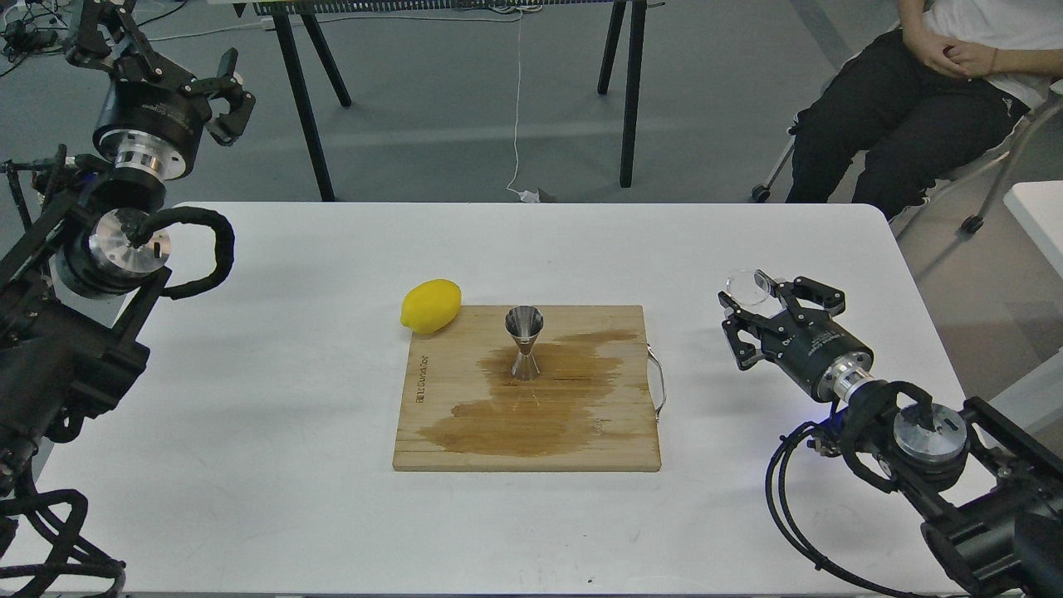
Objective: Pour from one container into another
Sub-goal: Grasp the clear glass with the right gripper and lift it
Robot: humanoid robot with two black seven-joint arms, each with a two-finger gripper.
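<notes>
A shiny steel hourglass jigger (pixel 525 341) stands upright on a wooden cutting board (pixel 465 432) in the middle of the white table. A broad wet stain spreads over the board around it. My right gripper (pixel 768 316) is raised over the table's right side, to the right of the board, and is shut on a small clear cup (pixel 749 290) that sits between its fingers. My left gripper (pixel 170 66) hangs high at the far left, beyond the table's back edge, its fingers spread apart and holding nothing.
A yellow lemon (pixel 431 306) lies touching the board's back left corner. A metal handle (pixel 658 384) sticks out of the board's right edge. A seated person (pixel 913 91) and black stand legs (pixel 631 91) are behind the table.
</notes>
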